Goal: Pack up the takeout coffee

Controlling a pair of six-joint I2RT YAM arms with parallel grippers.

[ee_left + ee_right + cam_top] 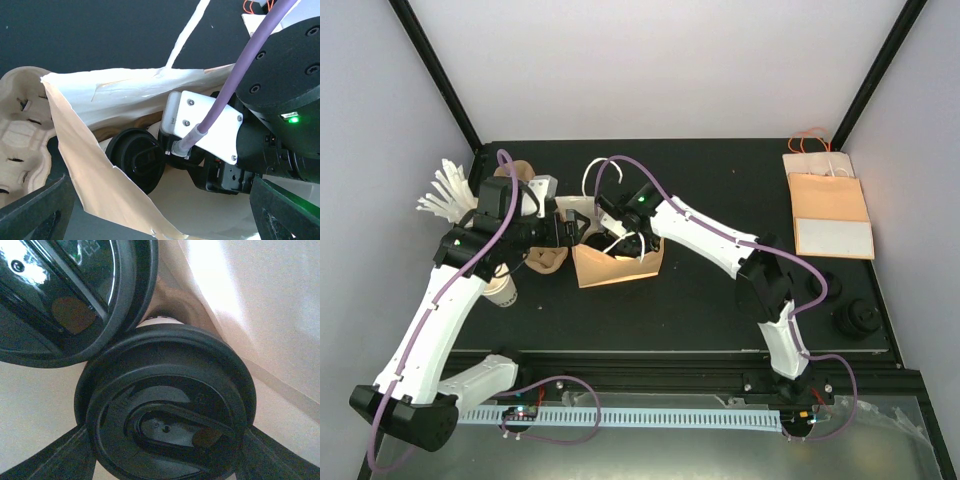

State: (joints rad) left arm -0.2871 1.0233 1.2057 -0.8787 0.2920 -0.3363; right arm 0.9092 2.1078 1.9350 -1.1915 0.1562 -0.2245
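A brown paper bag (pixel 620 270) stands upright at mid-table, mouth up. My right gripper (pixel 167 460) is deep inside it, shut on the takeout coffee (pixel 165 410). The coffee's black lid fills the right wrist view, with a finger (pixel 55 460) against each side. A second black-lidded cup (pixel 75 295) lies right beside it in the bag (pixel 125 90) and shows in the left wrist view (pixel 136 157). My left gripper (pixel 160 215) hangs open at the bag's mouth, its fingers (pixel 35 210) wide on either side of the bag's edge. The top view shows a black cup lid inside the bag.
A moulded pulp cup carrier (pixel 545 260) sits just left of the bag. A cup of white stirrers (pixel 445 190) and a stack of lidless white cups (pixel 503 290) stand at the left. Flat paper bags (pixel 830 215) and spare black lids (pixel 855 320) lie at the right.
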